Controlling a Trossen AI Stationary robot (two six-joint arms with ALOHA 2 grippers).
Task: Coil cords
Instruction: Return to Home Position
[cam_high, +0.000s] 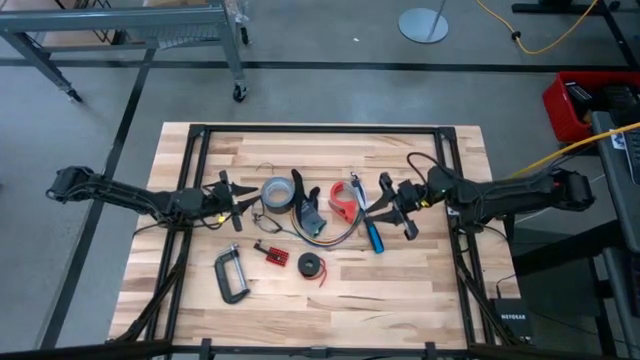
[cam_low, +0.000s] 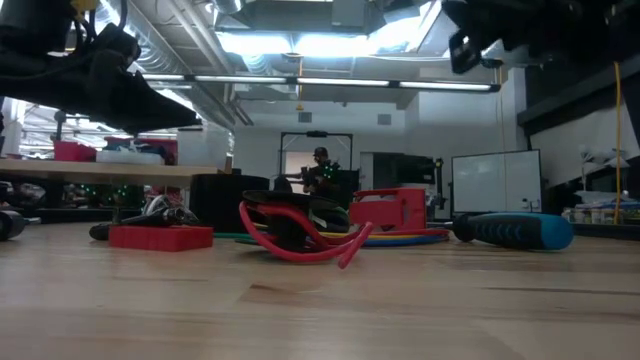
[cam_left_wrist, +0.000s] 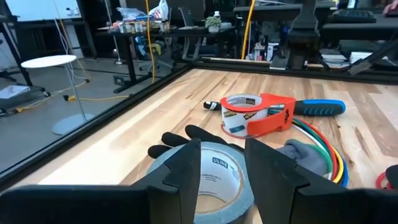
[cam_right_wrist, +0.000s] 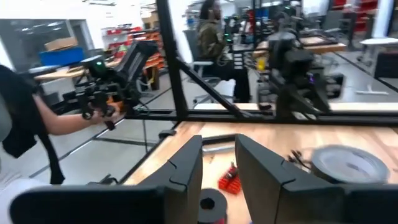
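Observation:
The slim black-and-red cord (cam_high: 312, 266) lies wound on the table near the middle; in the low view its red end (cam_low: 300, 242) curls at the front. The longer cord with coloured strands (cam_high: 340, 234) lies in an arc, partly under a black glove (cam_high: 306, 203), and shows beside the glove in the left wrist view (cam_left_wrist: 324, 144). My left gripper (cam_high: 238, 204) hovers open left of the grey tape roll (cam_high: 277, 192), pointing at it (cam_left_wrist: 222, 167). My right gripper (cam_high: 388, 207) hangs open above the table, right of the red tape dispenser (cam_high: 346, 197); nothing is between its fingers (cam_right_wrist: 219, 167).
A blue-handled screwdriver (cam_high: 374, 236) lies just below my right gripper. A black C-clamp (cam_high: 232, 277) and a small red block (cam_high: 272, 253) lie toward the near left. Bare wood stretches along the near and far edges. A person sits in the room behind (cam_low: 322, 172).

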